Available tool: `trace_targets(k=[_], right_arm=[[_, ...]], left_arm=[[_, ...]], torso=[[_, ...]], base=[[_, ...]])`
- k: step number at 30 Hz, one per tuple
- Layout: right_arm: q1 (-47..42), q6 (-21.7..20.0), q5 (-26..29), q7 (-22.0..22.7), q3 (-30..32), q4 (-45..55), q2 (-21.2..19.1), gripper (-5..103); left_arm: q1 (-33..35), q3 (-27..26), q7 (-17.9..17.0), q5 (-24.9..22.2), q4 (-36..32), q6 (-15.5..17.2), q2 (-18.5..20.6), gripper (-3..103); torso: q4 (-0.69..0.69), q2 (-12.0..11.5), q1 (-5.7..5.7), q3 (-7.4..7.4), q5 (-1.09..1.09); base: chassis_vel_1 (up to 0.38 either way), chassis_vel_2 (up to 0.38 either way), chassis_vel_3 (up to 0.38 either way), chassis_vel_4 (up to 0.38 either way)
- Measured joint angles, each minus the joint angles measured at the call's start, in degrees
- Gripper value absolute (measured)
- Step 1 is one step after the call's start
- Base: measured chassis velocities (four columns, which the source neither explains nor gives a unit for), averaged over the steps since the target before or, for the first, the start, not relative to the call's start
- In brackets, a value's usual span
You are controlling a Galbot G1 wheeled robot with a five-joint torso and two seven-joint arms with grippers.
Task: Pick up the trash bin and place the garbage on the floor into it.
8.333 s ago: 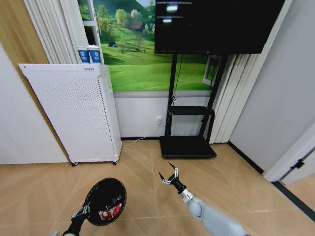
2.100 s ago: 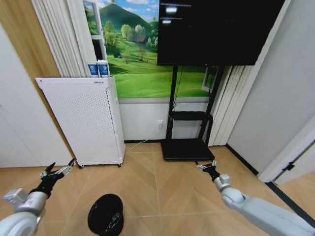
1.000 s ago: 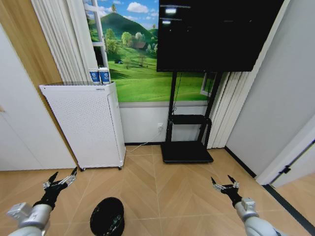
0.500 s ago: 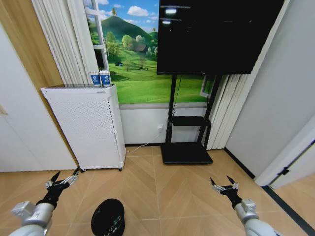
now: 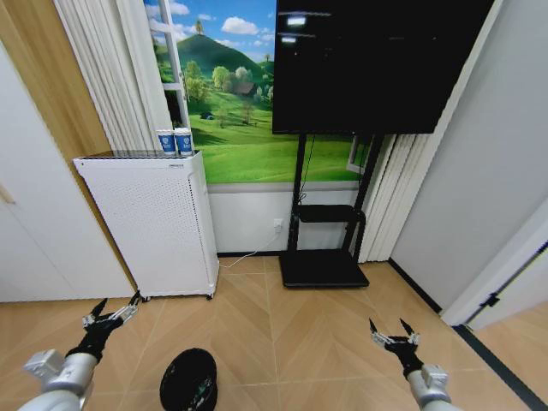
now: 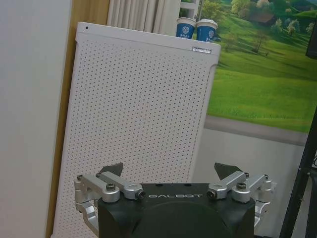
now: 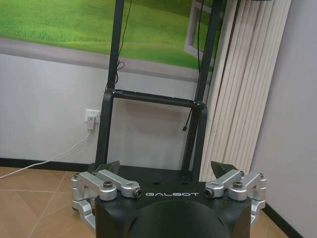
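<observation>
Two grippers, left and right, jaws apart, empty; trash bin on floor between, contents unclear.

The trash bin is cut off by the head view's lower edge.

One black mesh trash bin, two blue-and-white paper cups, one white perforated appliance, one television, two grippers.

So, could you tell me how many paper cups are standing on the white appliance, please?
2: one blue-and-white paper cup and a second paper cup stand side by side on the back of the white appliance, near the curtain.
</observation>
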Motion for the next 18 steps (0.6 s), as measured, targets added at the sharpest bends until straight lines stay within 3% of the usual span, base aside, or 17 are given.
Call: trace_targets(k=[5, 18], right_arm=[[0.4, 2.0, -0.5, -2.2, 1.0, -0.3, -1.2, 100], [2.9, 3.7, -1.8, -4.1, 0.2, -1.0, -2.2, 100]], left_arm=[[0.2, 0.1, 1.8, 1.3, 0.3, -0.8, -0.3, 100], [0.4, 0.8, 3.2, 3.1, 1.0, -2.0, -1.4, 100]], torso=[[-0.01, 1.3, 0.52, 0.73, 0.00], [0.00, 1.6, 0.66, 0.93, 0.01]], base=[[0.000, 0.000, 0.000, 0.000], [0.000, 0.000, 0.000, 0.000]])
